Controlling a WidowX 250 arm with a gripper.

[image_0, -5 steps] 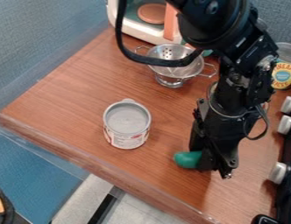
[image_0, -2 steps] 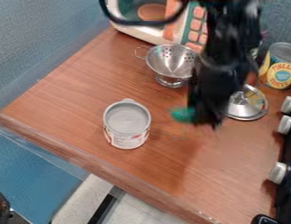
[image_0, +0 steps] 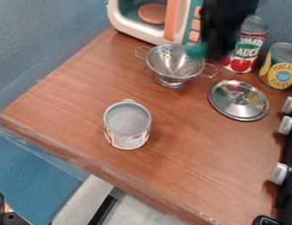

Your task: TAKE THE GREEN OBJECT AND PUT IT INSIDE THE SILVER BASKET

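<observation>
Tin (image_0: 128, 125) sits in from bench's (image_0: 172, 176) near edge. Toward far edge, our hand (image_0: 213, 52) has green object (image_0: 196, 49) gripped by silver basket's (image_0: 165, 66) right rim. Carry's nearly done imo; next we centre, lower, let go.

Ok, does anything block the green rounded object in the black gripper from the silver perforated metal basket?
Nothing visible does: the green object, in the gripper, overlaps the silver basket at its upper right rim.
</observation>
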